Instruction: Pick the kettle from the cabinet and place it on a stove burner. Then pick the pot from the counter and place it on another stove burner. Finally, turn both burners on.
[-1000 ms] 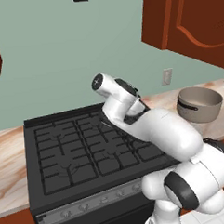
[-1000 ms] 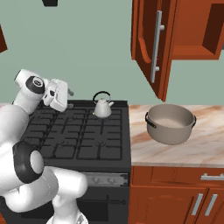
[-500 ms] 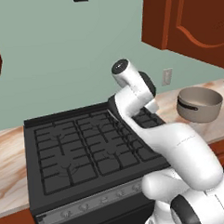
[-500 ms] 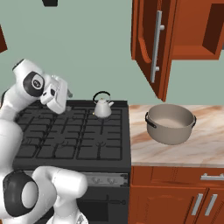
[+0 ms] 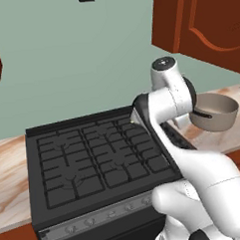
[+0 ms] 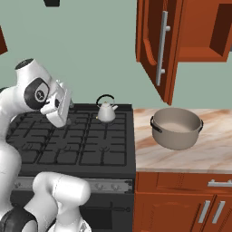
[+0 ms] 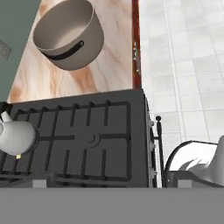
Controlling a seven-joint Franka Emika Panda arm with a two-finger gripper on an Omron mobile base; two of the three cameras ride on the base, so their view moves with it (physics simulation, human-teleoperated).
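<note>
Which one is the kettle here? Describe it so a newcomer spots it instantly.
Start at the black gas range between the marble-look counter sections. On its back right burner, nearest the counter, stands the kettle. It is small, silvery-white and cone-shaped, with a thin black arched handle and short spout, unlike the much bigger, wide grey-beige pot sitting on the counter beside the range.
</note>
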